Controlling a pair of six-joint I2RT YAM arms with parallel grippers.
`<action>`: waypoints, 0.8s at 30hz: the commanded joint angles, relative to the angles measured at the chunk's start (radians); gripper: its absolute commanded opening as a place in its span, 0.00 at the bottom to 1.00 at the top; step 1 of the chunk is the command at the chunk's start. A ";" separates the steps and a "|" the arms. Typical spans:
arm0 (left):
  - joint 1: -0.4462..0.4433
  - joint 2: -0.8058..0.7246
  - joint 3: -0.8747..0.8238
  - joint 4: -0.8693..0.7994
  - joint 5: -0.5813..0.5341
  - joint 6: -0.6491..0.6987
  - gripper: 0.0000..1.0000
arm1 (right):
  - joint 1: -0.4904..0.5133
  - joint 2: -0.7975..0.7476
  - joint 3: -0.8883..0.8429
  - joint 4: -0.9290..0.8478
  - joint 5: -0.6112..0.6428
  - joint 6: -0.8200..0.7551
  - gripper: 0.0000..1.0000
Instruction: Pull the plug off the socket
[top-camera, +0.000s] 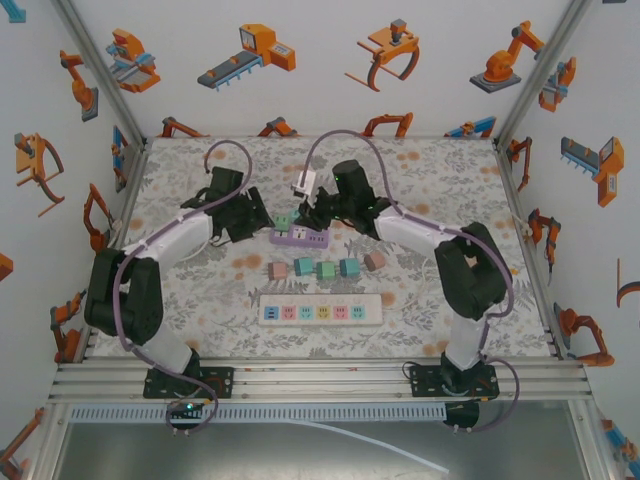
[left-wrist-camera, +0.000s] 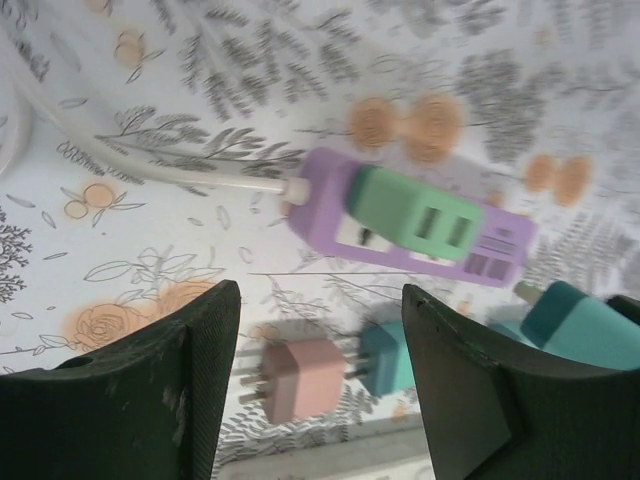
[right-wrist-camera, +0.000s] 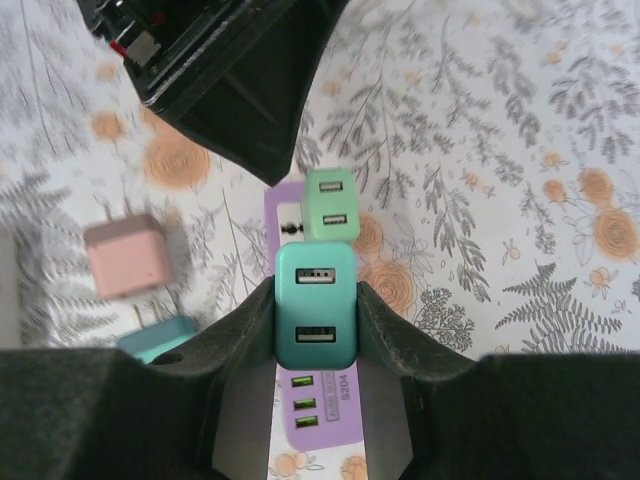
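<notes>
So the teal plug (right-wrist-camera: 314, 270) is pinched between the right jaws, one pad on each side, USB ports facing the wrist cam. It's sitting right over the purple strip (right-wrist-camera: 318, 415), near the middle of the worktop (top-camera: 450, 180) towards the back. From the left wrist cam that same plug is just off the strip's end, tilted, with a bare prong poking out towards the strip, so it looks clear of the socket, though I can't swear to it from these angles.

A green plug (right-wrist-camera: 330, 205) is seated in the strip, next slot along from the teal one. A white cable (left-wrist-camera: 200, 175) runs out of the strip's other end.

The left jaws hang just beside the strip on the other side from the right arm. They're parted with a plain gap and nothing between them, and they aren't touching the strip or either plug.

Nearer the arm bases there's a row of five loose plugs (top-camera: 325, 270) lying on the worktop in pink, teal and green. A white strip (top-camera: 320, 312) with coloured sockets lies just in front of that row.
</notes>
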 joint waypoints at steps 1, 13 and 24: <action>-0.004 -0.115 -0.030 0.070 0.083 0.057 0.62 | -0.015 -0.115 -0.078 0.196 0.027 0.244 0.21; -0.047 -0.458 -0.140 0.099 0.281 0.234 0.73 | -0.178 -0.442 -0.402 0.246 0.169 0.865 0.14; -0.275 -0.565 -0.085 -0.109 0.187 0.437 0.97 | -0.482 -0.514 -0.655 0.201 0.104 1.288 0.14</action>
